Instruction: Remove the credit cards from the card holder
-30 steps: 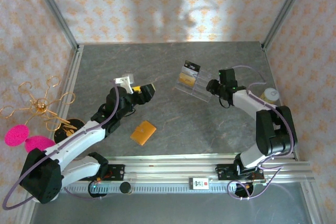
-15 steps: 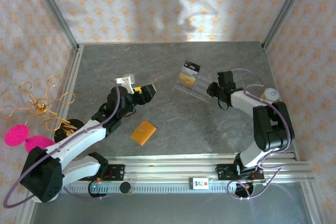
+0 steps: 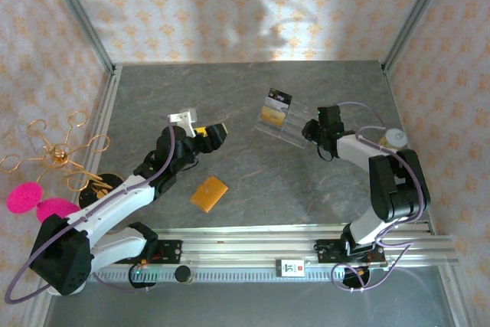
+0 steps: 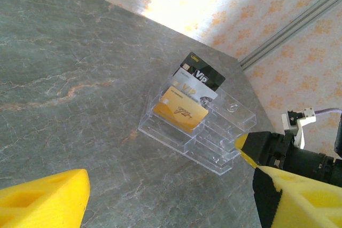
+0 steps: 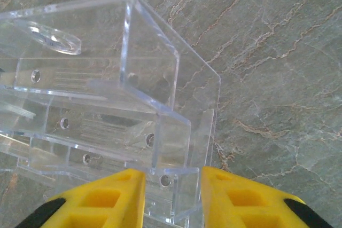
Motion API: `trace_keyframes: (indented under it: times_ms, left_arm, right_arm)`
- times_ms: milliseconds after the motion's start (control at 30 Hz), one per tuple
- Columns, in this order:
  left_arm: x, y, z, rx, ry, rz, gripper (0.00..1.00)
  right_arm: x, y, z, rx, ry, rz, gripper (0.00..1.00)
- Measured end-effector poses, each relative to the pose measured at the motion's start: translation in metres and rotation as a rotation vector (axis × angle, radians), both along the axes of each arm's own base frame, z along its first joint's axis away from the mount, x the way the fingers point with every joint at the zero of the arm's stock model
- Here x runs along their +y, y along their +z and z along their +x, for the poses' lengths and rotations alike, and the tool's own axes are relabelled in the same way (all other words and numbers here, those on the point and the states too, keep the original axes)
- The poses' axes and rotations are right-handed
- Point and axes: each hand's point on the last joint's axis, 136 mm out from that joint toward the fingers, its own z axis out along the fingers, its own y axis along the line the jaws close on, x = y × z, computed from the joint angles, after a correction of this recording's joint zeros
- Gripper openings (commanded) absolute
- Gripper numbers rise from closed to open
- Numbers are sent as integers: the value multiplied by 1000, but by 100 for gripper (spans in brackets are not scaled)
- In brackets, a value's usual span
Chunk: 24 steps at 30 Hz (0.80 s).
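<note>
The card holder (image 3: 209, 192), a flat orange-tan wallet, lies shut on the table in front of the left arm. A clear acrylic stand (image 3: 285, 124) (image 4: 214, 137) (image 5: 107, 105) holds three credit cards: gold (image 4: 181, 109) (image 3: 270, 116), silver (image 4: 195, 90) and black (image 4: 203, 76). My right gripper (image 3: 311, 129) (image 5: 172, 185) is at the stand's right end, its yellow fingers part open around the stand's corner. My left gripper (image 3: 200, 132) (image 4: 171, 206) hovers open and empty over bare table, left of the stand and behind the wallet.
A gold wire jewellery stand (image 3: 57, 155) with pink discs (image 3: 23, 198) stands off the table's left edge. A small pale round object (image 3: 394, 138) sits by the right wall. Metal frame posts and patterned walls border the table, with a rail along the front.
My right gripper has stayed at the acrylic stand's right end and its jaws have narrowed around the corner. The left arm, wallet and cards have stayed put.
</note>
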Motion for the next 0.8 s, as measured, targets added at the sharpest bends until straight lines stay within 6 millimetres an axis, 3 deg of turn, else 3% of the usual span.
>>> trace_keyframes:
  times_ms: [133,433,567,800]
  left_arm:
    - [0,0,0,0,-1,-1,80]
    - [0,-3,-1,11,-2,4,80]
    - [0,-4,-2,17,-2,8,80]
    - [4,-5,-4,26,8,17,80]
  right_arm:
    - [-3,-3,0,7,-14,-10,27]
    - [-2,0,9,-12,0,-27,9]
    - [2,-1,8,-13,33,-35,8]
    - [38,-1,-5,3,165,-66,9]
